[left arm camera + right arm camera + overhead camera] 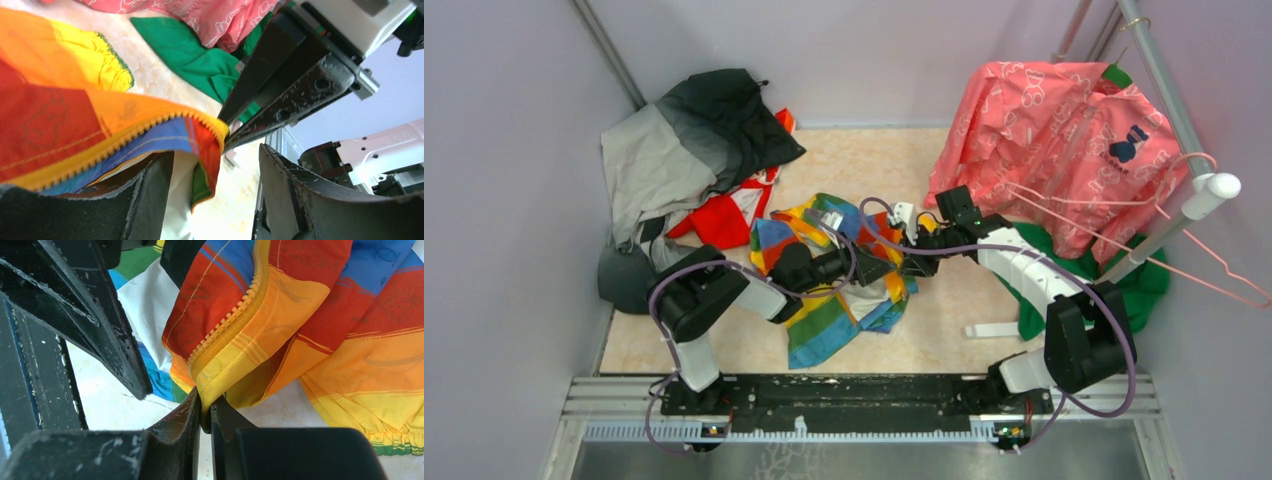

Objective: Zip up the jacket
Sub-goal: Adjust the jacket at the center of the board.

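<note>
The jacket (839, 275) lies crumpled on the worktop (944, 330), directly ahead of both pincers, which meet over its near right edge. The right pincer (206, 419) is clenched on it, with a fold of yellow-orange fabric at the end of one front edge nipped between its tips. The orange zipper teeth (235, 310) run up and away from that grip. The left pincer (215, 200) is released, its jaws standing well apart. The same toothed edge crosses just above and beyond its left finger, and the corner of it hangs into the gap without being squeezed. Seen from the left wrist, the right pincer's fingers (280, 95) come down from the upper right and close on that corner. The step in hand looks like the set-up before any zipping: one zipper edge is caught and lifted at its end, but nothing is yet joined. No slider or matching second row of teeth can be made out. The next move probably calls for the left pincer to take hold of the fabric close beside the right pincer's tips and keep the edge taut. The free pincer could then hunt for the other front edge and the slider. The grip is shallow, and the thin cloth could slip out if pulled hard.
</note>
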{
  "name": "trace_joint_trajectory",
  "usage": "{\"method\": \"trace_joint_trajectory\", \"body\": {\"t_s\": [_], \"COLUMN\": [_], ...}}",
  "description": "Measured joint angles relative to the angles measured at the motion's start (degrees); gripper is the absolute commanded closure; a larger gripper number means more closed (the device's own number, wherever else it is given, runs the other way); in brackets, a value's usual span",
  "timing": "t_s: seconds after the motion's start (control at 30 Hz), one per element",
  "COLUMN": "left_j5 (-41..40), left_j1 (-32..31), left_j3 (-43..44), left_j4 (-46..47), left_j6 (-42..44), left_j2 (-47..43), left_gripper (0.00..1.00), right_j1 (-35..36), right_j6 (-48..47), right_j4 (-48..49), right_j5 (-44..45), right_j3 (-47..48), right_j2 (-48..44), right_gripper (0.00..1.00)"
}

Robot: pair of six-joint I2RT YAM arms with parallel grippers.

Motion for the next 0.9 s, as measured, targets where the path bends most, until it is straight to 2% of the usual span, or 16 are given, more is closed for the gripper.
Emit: {"method": "trace_joint_trajectory", "body": {"t_s": [0.03, 0.1, 0.2, 0.23, 0.27, 0.4, 0.5, 0.7, 0.9], "left_j5": [0.5, 1.38, 2.89, 3.52, 4.13, 6.47, 7.32, 8.41, 8.68], "left_j1": [0.13, 0.31, 1.14, 1.53, 2.1, 5.01, 7.26, 10.54, 11.61], "left_j3": [0.76, 2.4, 4.57, 5.05, 5.55, 6.21, 6.29, 7.72, 9.35], "left_j4": [-0.09, -0.39, -0.72, -0.66, -0.5, 1.42, 4.0, 9.97, 10.51], "left_j6": [-0.11, -0.33, -1.25, -1.6, -2.16, -4.81, -6.75, -9.81, -11.91], "left_j2": [0.17, 0.59, 1.44, 1.79, 2.32, 4.35, 5.49, 7.19, 8.33], "left_gripper": [0.36, 0.51, 0.87, 0.97, 1.0, 1.0, 1.0, 1.0, 1.0], "right_j1": [0.0, 0.0, 0.0, 0.0, -0.04, -0.94, -1.95, -2.47, -2.47], "right_j6": [-0.07, -0.33, -0.44, -0.44, -0.42, 0.11, 0.85, 4.44, 11.63], "right_j4": [-0.02, -0.07, -0.15, -0.2, -0.2, -0.07, 0.13, 3.28, 10.49], "right_j5": [-0.37, -1.05, -1.9, -2.19, -2.47, -4.09, -5.29, -7.23, -6.67], "right_j3": [0.0, 0.0, 0.0, 0.0, 0.0, 0.0, 0.0, -0.7, -3.91], "right_j2": [0.0, 0.0, -0.17, -0.37, -0.59, -1.07, -1.09, -1.09, -0.7], "right_gripper": [0.89, 0.89, 0.87, 0.85, 0.81, 0.6, 0.5, 0.41, 0.41]}}
